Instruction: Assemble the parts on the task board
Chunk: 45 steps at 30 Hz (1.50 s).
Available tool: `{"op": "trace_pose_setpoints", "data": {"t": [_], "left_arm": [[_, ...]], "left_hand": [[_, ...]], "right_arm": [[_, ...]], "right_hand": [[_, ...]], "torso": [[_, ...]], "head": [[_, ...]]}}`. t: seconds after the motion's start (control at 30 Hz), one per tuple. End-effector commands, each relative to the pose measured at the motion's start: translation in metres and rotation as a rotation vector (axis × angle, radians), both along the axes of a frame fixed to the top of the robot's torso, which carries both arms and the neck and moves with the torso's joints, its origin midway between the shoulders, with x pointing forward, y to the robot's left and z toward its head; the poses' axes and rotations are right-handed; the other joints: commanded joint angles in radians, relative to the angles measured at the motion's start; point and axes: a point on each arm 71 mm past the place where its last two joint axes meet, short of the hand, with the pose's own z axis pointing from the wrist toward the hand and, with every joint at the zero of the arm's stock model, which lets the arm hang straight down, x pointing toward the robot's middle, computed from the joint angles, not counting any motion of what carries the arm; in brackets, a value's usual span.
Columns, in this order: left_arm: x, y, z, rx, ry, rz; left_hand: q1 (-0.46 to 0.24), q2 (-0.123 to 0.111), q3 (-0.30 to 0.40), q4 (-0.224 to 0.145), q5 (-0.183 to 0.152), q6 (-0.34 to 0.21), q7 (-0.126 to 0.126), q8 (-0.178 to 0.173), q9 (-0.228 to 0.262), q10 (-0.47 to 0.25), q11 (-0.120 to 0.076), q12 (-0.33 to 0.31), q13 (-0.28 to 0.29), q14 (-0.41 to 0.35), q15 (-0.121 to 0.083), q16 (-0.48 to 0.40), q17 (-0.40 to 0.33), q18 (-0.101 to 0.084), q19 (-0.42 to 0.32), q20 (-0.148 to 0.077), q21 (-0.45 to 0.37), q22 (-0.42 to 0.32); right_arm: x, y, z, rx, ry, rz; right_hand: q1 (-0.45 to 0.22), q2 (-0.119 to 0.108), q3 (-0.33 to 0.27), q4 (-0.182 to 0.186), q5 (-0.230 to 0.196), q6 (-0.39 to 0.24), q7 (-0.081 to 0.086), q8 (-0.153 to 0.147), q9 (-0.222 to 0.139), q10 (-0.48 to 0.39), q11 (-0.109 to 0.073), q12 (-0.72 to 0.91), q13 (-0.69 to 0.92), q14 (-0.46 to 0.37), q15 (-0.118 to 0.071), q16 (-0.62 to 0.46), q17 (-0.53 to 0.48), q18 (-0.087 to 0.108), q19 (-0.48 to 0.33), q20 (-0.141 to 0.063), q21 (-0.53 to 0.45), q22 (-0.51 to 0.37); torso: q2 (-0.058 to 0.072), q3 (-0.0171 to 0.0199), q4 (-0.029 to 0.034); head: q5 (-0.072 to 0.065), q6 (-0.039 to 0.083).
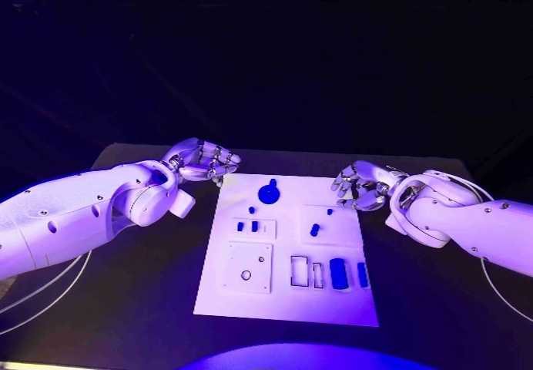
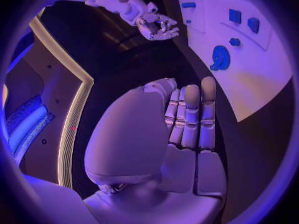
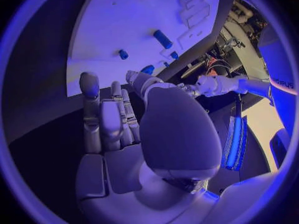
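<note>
- Head view: the task board [image 1: 291,304] lies at the centre of the black desk [image 1: 133,308], long axis running from 12 to 6 o'clock. The left hand [image 1: 202,160] hovers off the board's far-left corner, at about 10 o'clock from the board's middle; the right hand [image 1: 364,186] hovers beside the far-right edge, at about 2 o'clock. Both hold nothing, with fingers loosely curled and apart. The parts rest on the board: a large round part [image 1: 269,192] near the far edge, a small slanted peg [image 1: 316,229] toward the right, and upright blocks [image 1: 339,274] at the near right.
- Left wrist view: the left hand [image 2: 187,129] shows its fingers straight, side by side, gripping nothing. The large round part [image 2: 220,57] lies beyond the fingertips, on the board.
- Right wrist view: the right hand [image 3: 115,124] is empty, fingers extended. The small slanted peg [image 3: 163,39] lies ahead on the board.
- Judgement: the peg lies nearer the right hand, the round part nearer the left; no part is yet grasped.
</note>
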Motion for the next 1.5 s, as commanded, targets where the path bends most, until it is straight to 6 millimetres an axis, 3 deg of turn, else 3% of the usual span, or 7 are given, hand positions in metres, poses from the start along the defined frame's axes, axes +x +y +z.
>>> {"op": "trace_pose_setpoints", "data": {"t": [0.03, 0.1, 0.27, 0.67, 0.87, 1.23, 1.5], "left_arm": [[0.0, 0.002, 0.004, -0.161, 0.025, 0.029], [0.0, 0.004, 0.005, -0.182, 0.029, 0.033], [0.0, 0.006, 0.005, -0.207, 0.035, 0.041], [-0.003, 0.006, 0.006, -0.242, 0.058, 0.005], [-0.003, 0.004, 0.006, -0.22, 0.051, -0.015], [-0.005, 0.001, 0.006, -0.19, 0.041, -0.047], [-0.005, -0.001, 0.006, -0.183, 0.042, -0.06]], "left_hand": [[-0.008, -0.005, 0.009, -0.001, -0.001, 0.009, 0.001, 0.005, 0.002, 0.004, 0.003, 0.006, 0.001, 0.004, -0.001, -0.005, -0.002, 0.008, 0.004, -0.006, 0.001, 0.0], [-0.01, -0.007, 0.011, -0.002, -0.001, 0.009, 0.001, 0.006, 0.002, 0.002, 0.004, 0.006, 0.001, 0.003, -0.001, -0.006, -0.002, 0.008, 0.004, -0.006, 0.001, 0.0], [-0.014, -0.008, 0.013, -0.003, -0.001, 0.01, 0.001, 0.006, 0.003, -0.001, 0.004, 0.006, 0.001, 0.003, 0.0, -0.006, -0.002, 0.008, 0.003, -0.005, 0.001, -0.001], [-0.025, -0.011, 0.026, -0.015, -0.001, 0.013, 0.001, 0.012, 0.009, -0.017, 0.006, 0.004, -0.001, -0.002, 0.001, -0.009, -0.005, 0.007, -0.001, -0.005, 0.0, -0.001], [-0.028, -0.011, 0.028, -0.016, -0.001, 0.012, 0.002, 0.012, 0.009, -0.019, 0.007, 0.004, -0.001, -0.002, 0.002, -0.009, -0.005, 0.007, -0.001, -0.004, 0.0, -0.001], [-0.037, -0.011, 0.03, -0.017, -0.002, 0.009, 0.002, 0.013, 0.01, -0.023, 0.008, 0.004, -0.002, -0.001, 0.003, -0.008, -0.005, 0.007, 0.0, -0.003, 0.001, -0.001], [-0.041, -0.011, 0.033, -0.019, -0.002, 0.006, 0.003, 0.013, 0.011, -0.027, 0.009, 0.004, -0.002, -0.002, 0.004, -0.008, -0.005, 0.007, 0.001, -0.002, 0.001, -0.001]], "right_arm": [[-0.003, 0.008, -0.003, -0.126, -0.057, 0.038], [-0.006, 0.013, -0.007, -0.147, -0.051, 0.051], [-0.01, 0.02, -0.014, -0.191, -0.042, 0.066], [-0.01, 0.031, -0.024, -0.242, -0.016, 0.07], [-0.009, 0.033, -0.027, -0.251, -0.006, 0.068], [-0.008, 0.034, -0.032, -0.265, -0.003, 0.063], [-0.009, 0.035, -0.034, -0.277, -0.006, 0.064]], "right_hand": [[-0.014, -0.002, 0.006, -0.002, 0.0, 0.009, -0.001, -0.007, -0.001, 0.01, 0.0, -0.008, -0.002, 0.04, 0.0, 0.036, 0.038, -0.015, 0.025, 0.001, 0.06, 0.043], [-0.021, -0.006, 0.01, -0.002, -0.001, 0.013, 0.001, -0.009, -0.002, 0.015, 0.001, -0.015, -0.005, 0.049, 0.002, 0.073, 0.077, -0.024, 0.047, 0.002, 0.117, 0.085], [-0.038, -0.02, 0.006, 0.002, -0.002, 0.01, 0.002, -0.017, -0.005, 0.012, 0.004, -0.029, -0.007, 0.054, 0.005, 0.101, 0.104, -0.03, 0.058, 0.004, 0.152, 0.113], [-0.054, -0.025, -0.003, 0.008, 0.002, 0.005, 0.006, -0.024, -0.008, 0.004, 0.008, -0.041, -0.008, 0.055, 0.009, 0.116, 0.118, -0.034, 0.065, 0.008, 0.18, 0.136], [-0.049, -0.012, 0.006, 0.008, 0.005, 0.018, 0.003, -0.02, -0.006, 0.016, 0.005, -0.04, -0.006, 0.059, 0.007, 0.137, 0.139, -0.04, 0.081, 0.008, 0.222, 0.167], [-0.035, 0.005, 0.039, 0.0, -0.02, 0.037, -0.003, -0.015, -0.003, 0.039, -0.001, -0.043, -0.005, 0.055, 0.002, 0.134, 0.122, -0.049, 0.103, 0.005, 0.283, 0.213], [-0.017, 0.029, 0.086, -0.026, -0.06, 0.091, -0.025, 0.01, 0.011, 0.1, -0.024, -0.03, 0.005, 0.056, -0.015, 0.146, 0.127, -0.059, 0.124, -0.009, 0.344, 0.26]], "torso": [[0.0, -0.0002, 0.001], [0.0, -0.0012, 0.0006], [0.0, -0.001, 0.0007], [0.0, -0.0011, 0.0018], [0.0, -0.0016, 0.0003], [0.0, 0.0008, 0.0002], [0.0, 0.0006, -0.0001]], "head": [[-0.012, 0.001], [-0.017, 0.001], [-0.026, 0.001], [-0.025, 0.0], [-0.024, -0.002], [-0.024, -0.006], [-0.025, -0.005]]}}
